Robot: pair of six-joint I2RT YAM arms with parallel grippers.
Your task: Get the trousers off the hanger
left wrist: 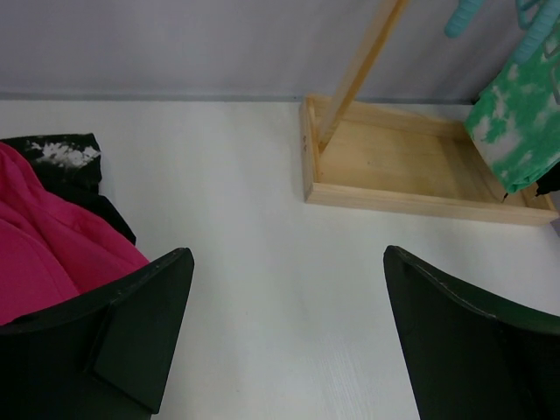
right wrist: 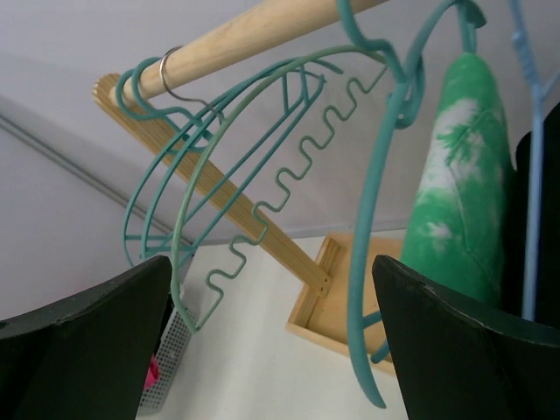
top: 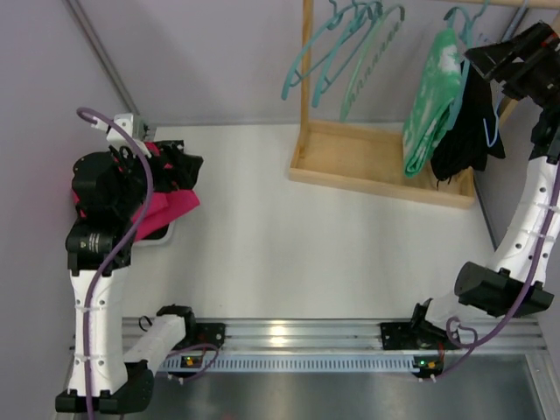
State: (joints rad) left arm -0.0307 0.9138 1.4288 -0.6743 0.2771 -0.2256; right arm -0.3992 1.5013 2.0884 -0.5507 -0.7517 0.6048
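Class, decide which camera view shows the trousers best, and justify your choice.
The top view: the trousers hang there full length, over the wooden tray. The right wrist view shows only their upper part; the left wrist view catches only the lower end at the frame's edge.

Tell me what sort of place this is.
Probably a tabletop test bench set up as a clothes corner: white table, wooden clothes rack with spare hangers, green trousers hanging on it, pink cloth piled nearby.

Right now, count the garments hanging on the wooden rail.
2. The mint-green trousers hang near the right end of the rail; the black garment hangs just right of them, touching. The right arm covers that end, so another may be hidden.
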